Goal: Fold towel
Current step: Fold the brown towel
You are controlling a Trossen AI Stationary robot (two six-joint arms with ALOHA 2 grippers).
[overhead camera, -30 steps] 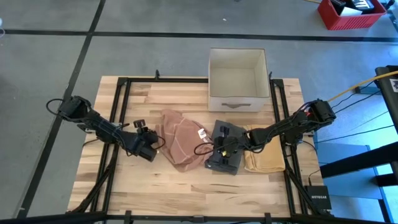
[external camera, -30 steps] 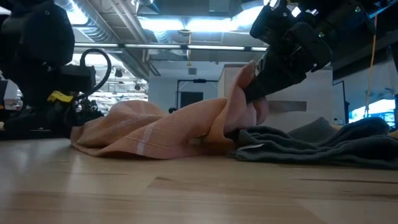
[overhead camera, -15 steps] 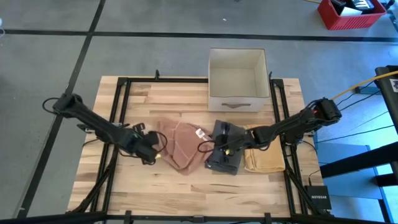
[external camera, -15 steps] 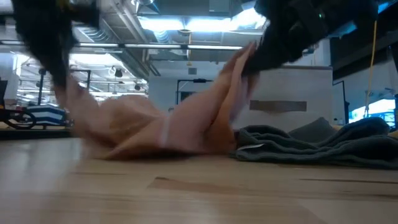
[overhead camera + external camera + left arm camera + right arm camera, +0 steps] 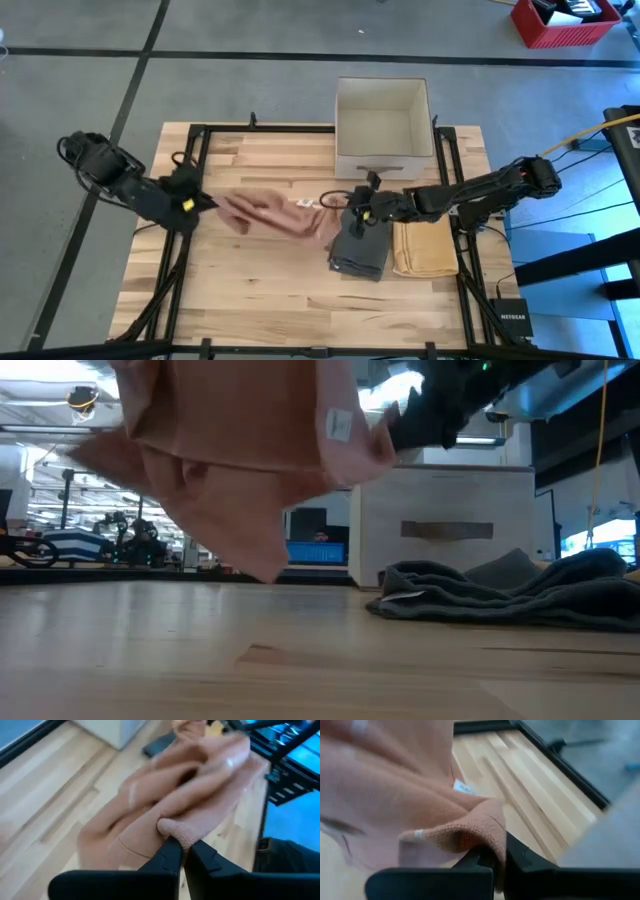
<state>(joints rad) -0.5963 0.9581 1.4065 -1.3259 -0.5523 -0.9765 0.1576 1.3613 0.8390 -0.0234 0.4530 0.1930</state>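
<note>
The pink towel (image 5: 270, 212) hung stretched in the air between the two grippers, clear of the table (image 5: 260, 290), sagging in the middle; in the low view its lowest fold (image 5: 255, 550) dangled just above the wood. The left gripper (image 5: 190, 203) was clamped on one end of the towel near the table's left side, its fingers (image 5: 172, 857) pinched together over a bunched fold of cloth. The right gripper (image 5: 352, 203) was closed on the other end, near the table's middle and just in front of the white box (image 5: 383, 125), with the fabric edge folded over its fingers (image 5: 490, 857). A small white label (image 5: 338, 425) showed on the towel close to the right gripper. Below that gripper a grey towel (image 5: 360, 250) lay folded on the table, touching a tan towel (image 5: 425, 250) beside it on the right.
</note>
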